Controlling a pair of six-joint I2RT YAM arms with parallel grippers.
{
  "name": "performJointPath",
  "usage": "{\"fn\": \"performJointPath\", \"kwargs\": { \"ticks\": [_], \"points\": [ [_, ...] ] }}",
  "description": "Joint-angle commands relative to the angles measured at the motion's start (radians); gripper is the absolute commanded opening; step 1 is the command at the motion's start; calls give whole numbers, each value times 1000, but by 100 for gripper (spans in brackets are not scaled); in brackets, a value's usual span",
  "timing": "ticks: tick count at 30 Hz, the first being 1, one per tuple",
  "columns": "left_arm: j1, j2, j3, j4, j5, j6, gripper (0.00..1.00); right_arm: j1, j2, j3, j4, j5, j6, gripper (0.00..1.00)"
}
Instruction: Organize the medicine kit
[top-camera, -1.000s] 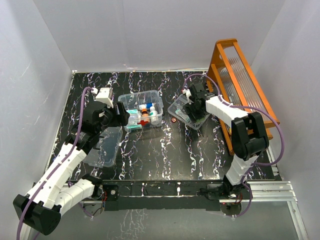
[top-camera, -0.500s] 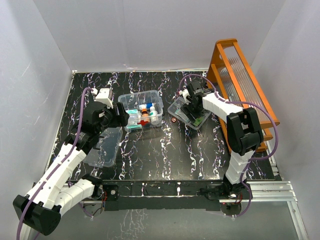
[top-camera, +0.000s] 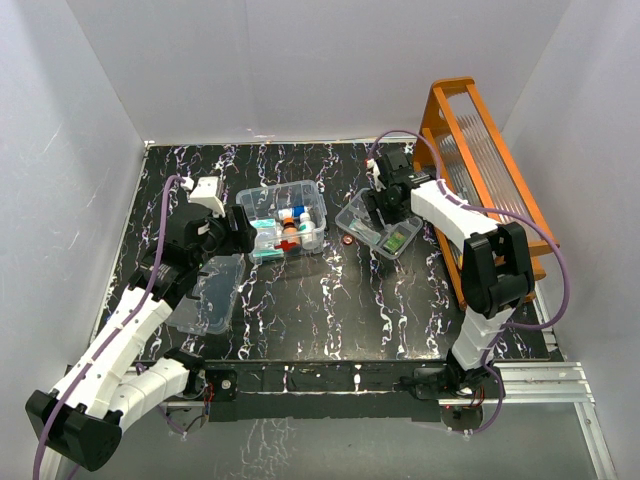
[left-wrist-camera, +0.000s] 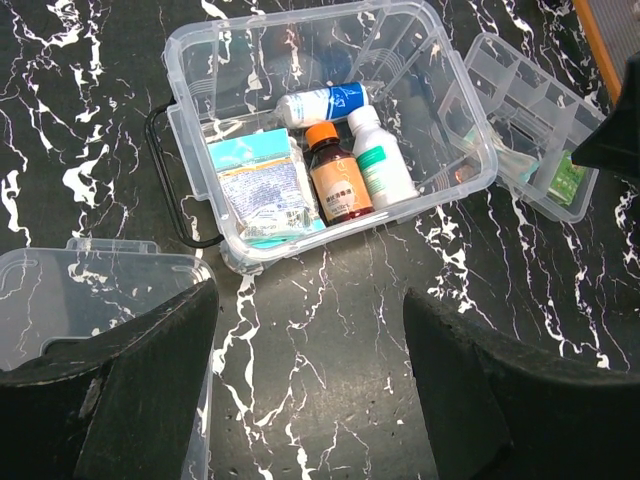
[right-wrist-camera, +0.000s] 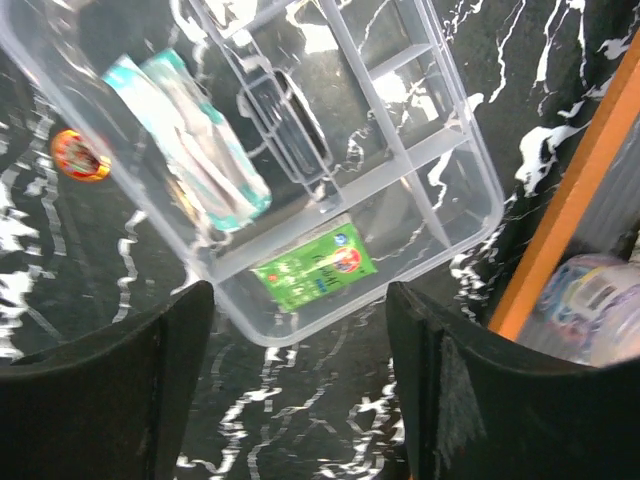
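Observation:
The clear medicine box (top-camera: 313, 192) stands open mid-table, red cross (top-camera: 288, 243) on its near wall. In the left wrist view the box (left-wrist-camera: 200, 60) holds a brown bottle (left-wrist-camera: 338, 185), two white bottles (left-wrist-camera: 320, 102) and a packet (left-wrist-camera: 262, 190). The clear lid (top-camera: 210, 290) lies left of it. The divided tray (top-camera: 352, 214) sits right of the box and holds a green sachet (right-wrist-camera: 315, 265) and a teal packet (right-wrist-camera: 200, 150). My left gripper (top-camera: 243, 232) is open and empty by the box's left side. My right gripper (top-camera: 378, 210) is open and empty above the tray.
A tall orange rack (top-camera: 490, 180) with ribbed clear panels stands along the right edge, close behind my right arm. A small red round object (top-camera: 346, 240) lies on the black marble table between box and tray. White walls enclose the table.
My right gripper has pulled up and back from the tray towards the far side, and the green sachet now shows in the tray. The left arm has not moved.

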Motion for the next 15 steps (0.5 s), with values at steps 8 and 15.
{"fn": "performJointPath", "kwargs": {
  "ticks": [8,15],
  "points": [
    [6,-39,34,-1,-17,-34,73,83,-170,-139,251,-126,645,54],
    [6,-44,27,-3,-19,-36,73,202,-83,-158,278,22,802,49]
  ]
}}
